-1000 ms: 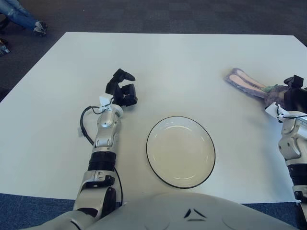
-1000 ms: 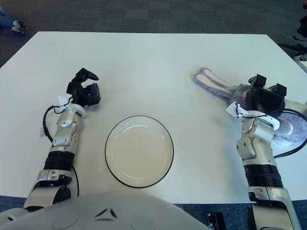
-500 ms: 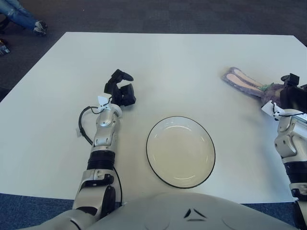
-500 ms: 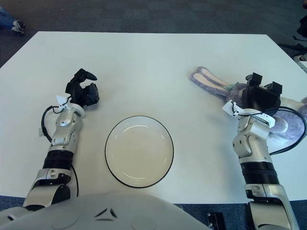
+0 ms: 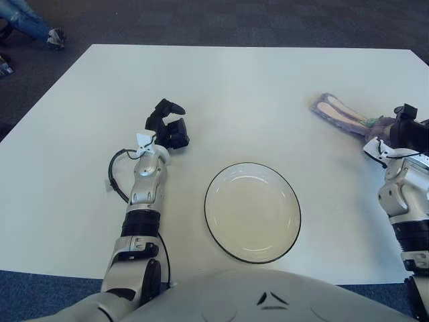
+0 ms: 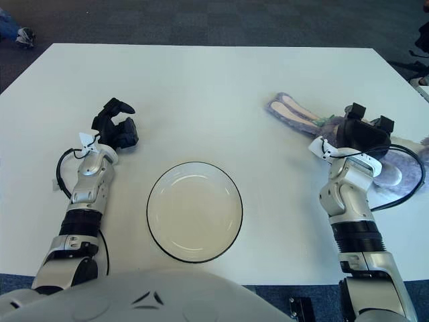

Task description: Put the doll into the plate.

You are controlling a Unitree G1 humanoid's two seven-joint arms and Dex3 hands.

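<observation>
The doll [image 6: 292, 111], a purple plush rabbit with long pink-lined ears, lies at the table's right side with its ears pointing up-left and its body [image 6: 399, 173] near the right edge. My right hand [image 6: 362, 134] sits on the doll's head, fingers partly open. The white plate [image 5: 252, 212] with a dark rim stands empty at the front middle of the table, well left of the doll. My left hand [image 5: 168, 130] shows left of the plate, fingers curled and holding nothing.
The white table [image 5: 234, 94] is bare across its back half. A black cable [image 6: 410, 191] loops off my right forearm beside the doll's body. Dark carpet surrounds the table; a person's shoes [image 5: 55, 38] show at the far left.
My right hand has shifted slightly left and away from me, and the doll has slid a little with it. The left hand has barely moved.
</observation>
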